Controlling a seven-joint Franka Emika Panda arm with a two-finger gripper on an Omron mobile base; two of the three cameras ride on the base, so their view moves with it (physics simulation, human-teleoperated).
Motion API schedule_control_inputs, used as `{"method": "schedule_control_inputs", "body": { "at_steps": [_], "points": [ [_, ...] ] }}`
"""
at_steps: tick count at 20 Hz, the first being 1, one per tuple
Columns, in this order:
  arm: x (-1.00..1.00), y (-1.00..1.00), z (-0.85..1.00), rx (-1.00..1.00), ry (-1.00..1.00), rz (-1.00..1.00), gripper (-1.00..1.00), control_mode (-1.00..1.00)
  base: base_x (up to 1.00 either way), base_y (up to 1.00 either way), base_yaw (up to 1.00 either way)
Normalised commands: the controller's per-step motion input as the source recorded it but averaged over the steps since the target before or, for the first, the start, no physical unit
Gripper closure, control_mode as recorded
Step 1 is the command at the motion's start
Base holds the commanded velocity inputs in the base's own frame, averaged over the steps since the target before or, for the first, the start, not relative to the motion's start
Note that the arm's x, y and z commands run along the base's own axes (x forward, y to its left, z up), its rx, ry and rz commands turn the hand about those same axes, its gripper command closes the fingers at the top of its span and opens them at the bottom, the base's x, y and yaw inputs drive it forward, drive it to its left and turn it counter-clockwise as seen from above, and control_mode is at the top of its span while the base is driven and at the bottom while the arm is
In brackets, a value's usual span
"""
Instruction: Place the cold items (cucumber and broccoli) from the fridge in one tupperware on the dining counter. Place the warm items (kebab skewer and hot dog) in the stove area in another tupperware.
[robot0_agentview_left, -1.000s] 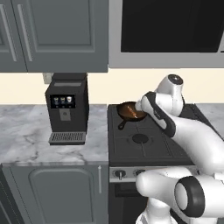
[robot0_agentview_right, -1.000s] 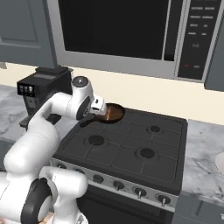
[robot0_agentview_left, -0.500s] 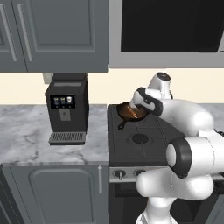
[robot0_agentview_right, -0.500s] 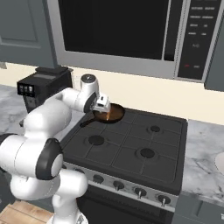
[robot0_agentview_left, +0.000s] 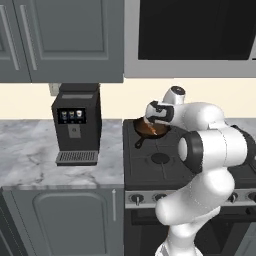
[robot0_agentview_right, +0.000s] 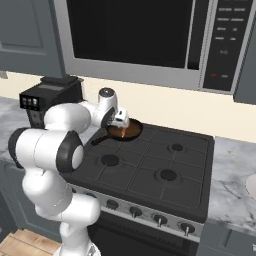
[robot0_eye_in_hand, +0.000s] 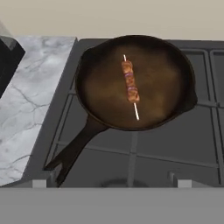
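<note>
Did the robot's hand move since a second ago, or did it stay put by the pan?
Yes. The white two-finger gripper has shifted only slightly and is open over the round dark frying pan.

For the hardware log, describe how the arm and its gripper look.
The arm is built of glossy white, rounded segments joined by dark grey to black round joint caps. The gripper is a small white block with dark detailing at the wrist; its two finger tips show as small grey-white nubs in the hand view. No cables or lettering can be made out.
</note>
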Motion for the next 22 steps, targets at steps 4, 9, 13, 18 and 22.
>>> {"method": "schedule_control_inputs", "body": {
  "at_steps": [4, 9, 13, 18, 22],
  "points": [
    [0.55, 0.0, -0.28, 0.0, 0.0, 0.0, -1.0, -1.0, 0.0, 0.0, 0.0],
    [0.34, 0.0, -0.37, 0.0, 0.0, 0.0, -1.0, -1.0, 0.0, 0.0, 0.0],
    [0.31, 0.0, -0.28, 0.0, 0.0, 0.0, -1.0, -1.0, 0.0, 0.0, 0.0],
    [0.23, -0.03, -0.2, 0.0, 0.0, 0.0, -1.0, -1.0, 0.0, 0.0, 0.0],
    [0.22, -0.02, -0.15, 0.0, 0.0, 0.0, -1.0, -1.0, 0.0, 0.0, 0.0]
  ]
}}
